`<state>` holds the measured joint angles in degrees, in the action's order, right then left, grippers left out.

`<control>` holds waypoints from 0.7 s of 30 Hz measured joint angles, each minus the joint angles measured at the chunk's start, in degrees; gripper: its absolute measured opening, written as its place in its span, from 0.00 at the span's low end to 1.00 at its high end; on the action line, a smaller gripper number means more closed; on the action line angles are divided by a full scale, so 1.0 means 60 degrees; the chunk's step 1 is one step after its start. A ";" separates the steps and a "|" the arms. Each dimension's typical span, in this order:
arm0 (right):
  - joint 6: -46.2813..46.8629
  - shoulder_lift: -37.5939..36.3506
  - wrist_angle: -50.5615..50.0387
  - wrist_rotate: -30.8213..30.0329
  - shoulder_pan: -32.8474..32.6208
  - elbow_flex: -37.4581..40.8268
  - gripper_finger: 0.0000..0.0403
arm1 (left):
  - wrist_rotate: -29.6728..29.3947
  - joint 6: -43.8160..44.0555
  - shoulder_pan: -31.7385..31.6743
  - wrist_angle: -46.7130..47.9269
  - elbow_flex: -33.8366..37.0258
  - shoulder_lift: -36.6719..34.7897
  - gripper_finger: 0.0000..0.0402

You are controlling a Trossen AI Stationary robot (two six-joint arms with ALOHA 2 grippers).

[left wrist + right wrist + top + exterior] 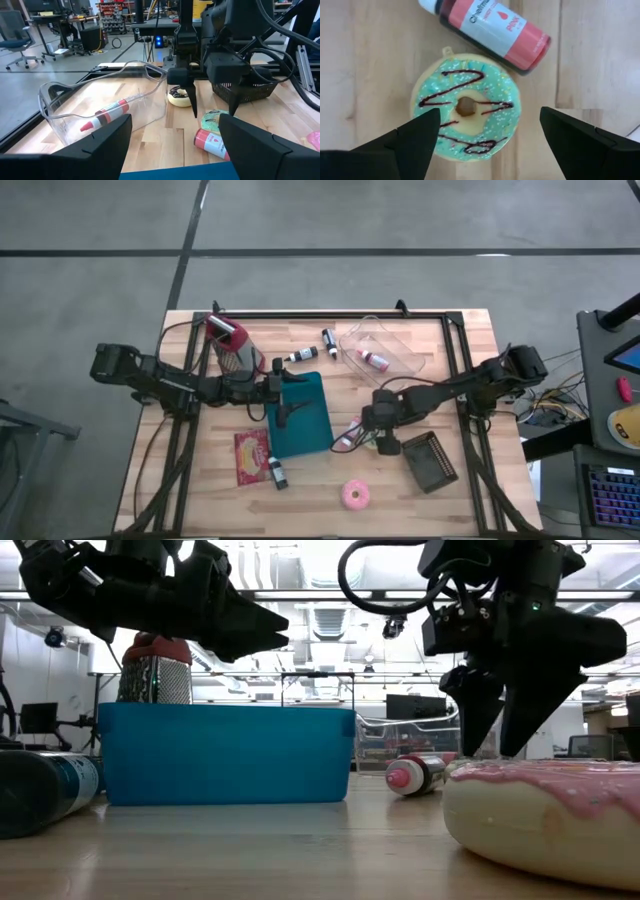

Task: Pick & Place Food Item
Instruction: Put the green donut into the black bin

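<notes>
the right gripper (485,137) hangs with its fingers spread wide, straight above the green donut (466,106), which lies flat on the table (360,60) in the middle of the right wrist frame, touching or nearly touching a pink bottle (490,31) toward the upper centre; to do this step well, i judge it should drop straight down so the fingers straddle the donut's outer edge, stay off the bottle, and squeeze gently since the donut looks soft; in the overhead frame this gripper (372,432) sits right of centre, just beside the blue bin (305,420), where the left gripper (290,392) waits open; from overhead the green donut is hidden under the arm, and in the low frame a pink donut (545,820) blocks it, so the height above it is hard to judge
</notes>
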<state>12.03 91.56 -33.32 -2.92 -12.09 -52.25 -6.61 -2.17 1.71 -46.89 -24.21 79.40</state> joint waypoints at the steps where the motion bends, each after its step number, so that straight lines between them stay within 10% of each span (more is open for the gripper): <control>1: -0.0053 0.0053 0.0007 -0.0014 0.0021 0.0000 0.83 | -0.0002 0.0000 -0.0003 0.0001 0.0000 0.0000 0.76; 21: -0.0360 0.0734 0.0404 -0.0035 0.0061 -0.0007 0.76 | -0.0001 0.0000 0.0000 0.0004 0.0004 0.0000 0.76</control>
<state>9.87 95.96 -30.89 -3.13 -11.73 -52.29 -6.62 -2.17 1.71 -46.87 -24.18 79.40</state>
